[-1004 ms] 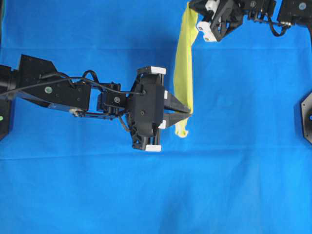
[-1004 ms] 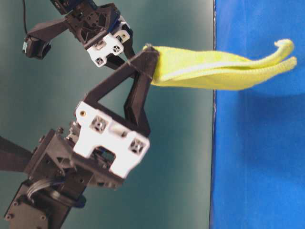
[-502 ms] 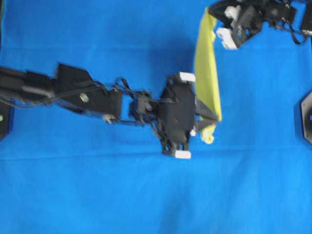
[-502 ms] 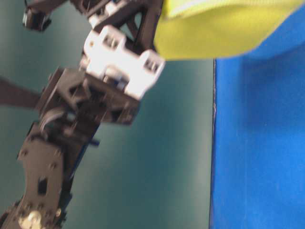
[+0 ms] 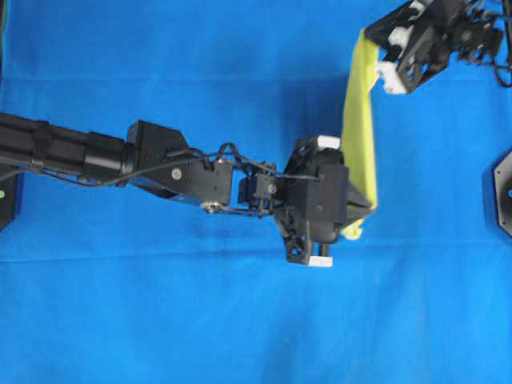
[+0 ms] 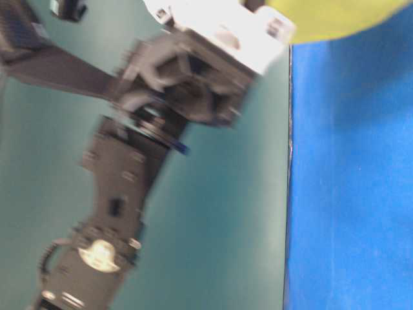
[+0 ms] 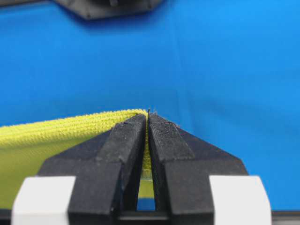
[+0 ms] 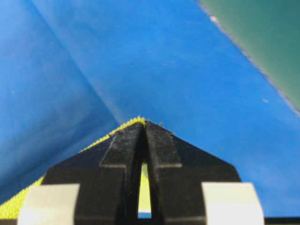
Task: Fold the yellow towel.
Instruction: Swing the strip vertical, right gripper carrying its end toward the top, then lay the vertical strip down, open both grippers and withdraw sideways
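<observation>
Above the blue cloth (image 5: 160,320), the left end effector (image 5: 370,210) is clamped on the near corner of the yellow towel (image 5: 360,136). Its long axis runs near-to-far. At far right, the right end effector (image 5: 370,40) pinches the far corner; both ends are suspended.

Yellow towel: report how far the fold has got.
Done: both grippers have picked up the yellow towel, which hangs stretched between them above the blue cloth. In hand: the left gripper is shut on one end and the right gripper on the other. Left: no finished fold lies on the cloth yet; the towel has to be laid down, doubled over and released.
</observation>
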Action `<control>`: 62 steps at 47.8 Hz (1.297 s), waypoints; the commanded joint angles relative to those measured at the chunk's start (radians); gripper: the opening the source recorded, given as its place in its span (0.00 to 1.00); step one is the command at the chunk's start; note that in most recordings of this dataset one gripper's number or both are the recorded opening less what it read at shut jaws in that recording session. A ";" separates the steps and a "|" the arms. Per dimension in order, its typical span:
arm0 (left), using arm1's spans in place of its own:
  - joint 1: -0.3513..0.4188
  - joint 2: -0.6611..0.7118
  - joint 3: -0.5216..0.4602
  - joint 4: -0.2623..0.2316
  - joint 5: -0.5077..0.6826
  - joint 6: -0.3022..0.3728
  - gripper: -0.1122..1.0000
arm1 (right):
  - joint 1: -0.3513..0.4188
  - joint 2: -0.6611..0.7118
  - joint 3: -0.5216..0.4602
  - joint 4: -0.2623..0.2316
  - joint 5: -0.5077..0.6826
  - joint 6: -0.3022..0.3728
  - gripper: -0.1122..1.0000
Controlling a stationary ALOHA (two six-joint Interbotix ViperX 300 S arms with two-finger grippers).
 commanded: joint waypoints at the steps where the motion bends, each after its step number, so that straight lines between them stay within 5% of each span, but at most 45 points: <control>1: -0.034 -0.051 0.032 -0.002 -0.020 -0.006 0.12 | -0.005 0.054 -0.052 -0.008 -0.061 -0.003 0.11; 22: -0.034 -0.167 0.325 -0.006 -0.130 -0.124 0.12 | 0.054 0.319 -0.258 -0.018 -0.175 -0.009 0.11; 50: -0.026 -0.187 0.367 -0.005 -0.121 -0.104 0.13 | 0.057 0.334 -0.253 -0.018 -0.170 -0.006 0.11; 54: -0.021 -0.192 0.368 -0.005 -0.110 -0.103 0.19 | 0.057 0.334 -0.252 -0.017 -0.166 0.003 0.13; 62: -0.020 -0.224 0.368 -0.003 -0.044 -0.057 0.51 | 0.057 0.333 -0.253 -0.015 -0.153 0.006 0.53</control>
